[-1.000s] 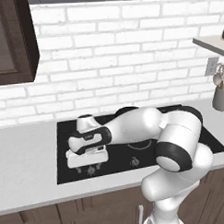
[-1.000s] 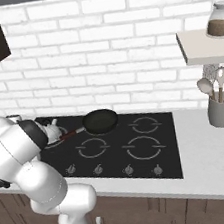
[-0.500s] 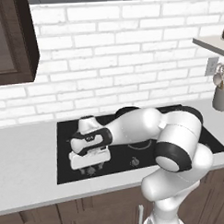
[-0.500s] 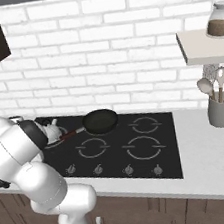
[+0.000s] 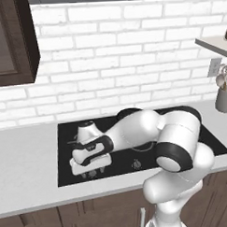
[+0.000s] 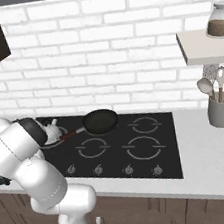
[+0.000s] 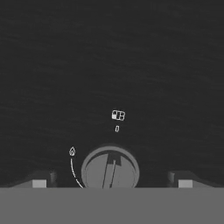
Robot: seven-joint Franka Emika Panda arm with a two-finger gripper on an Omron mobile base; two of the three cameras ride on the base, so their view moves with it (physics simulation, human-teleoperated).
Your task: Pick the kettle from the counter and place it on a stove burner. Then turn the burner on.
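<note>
Flame sign by knob (image 7: 110, 170)

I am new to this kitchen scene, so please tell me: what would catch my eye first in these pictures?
First, the big white arm bent low over the front left corner of the flat black glass cooktop, its pincer open on either side of a small round grey knob. Just behind the arm, the small pale grey-white kettle stands on the cooktop's left side. A black frying pan with a reddish handle sits at the back.

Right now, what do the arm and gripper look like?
The arm is glossy white with rounded segments and black bands at the joints. The gripper has a boxy white hand and two small dark fingertips with pale pads. No cables show.
</note>
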